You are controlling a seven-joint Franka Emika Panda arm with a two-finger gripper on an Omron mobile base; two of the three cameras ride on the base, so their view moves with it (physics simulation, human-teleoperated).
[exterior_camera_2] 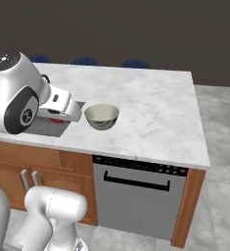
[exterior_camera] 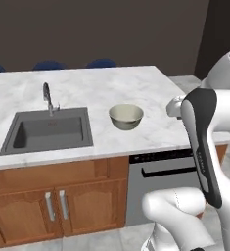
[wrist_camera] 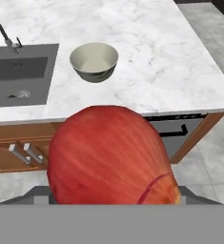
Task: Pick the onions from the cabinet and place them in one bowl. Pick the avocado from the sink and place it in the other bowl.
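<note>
Hand view: onion, red, glossy, sits right up against the camera at 6 o'clock, so the gripper reads as clamped on it; fingertips themselves show on either side of the bulb, but exact contact pts can't be told. In the right base view a sliver of red shows under the hand at approx 9 o'clock of the bowl, over the edge of the sink. Bowl stands upright on the marble table, just right of the sink, cream inside, nothing in it; in the hand view it lies at 12 o'clock from the onion, well apart. Faucet rises at the sink's back rim. Handling, my judgement: onion is light, firm, round, w/ slick skin, so prone to roll or squirt out of a pinch; best held across its widest girth, pads opposite each other, moderate squeeze. Not fragile, but dropped from height it could bounce out of the bowl, so lower it close to the bowl floor before letting go.
</note>
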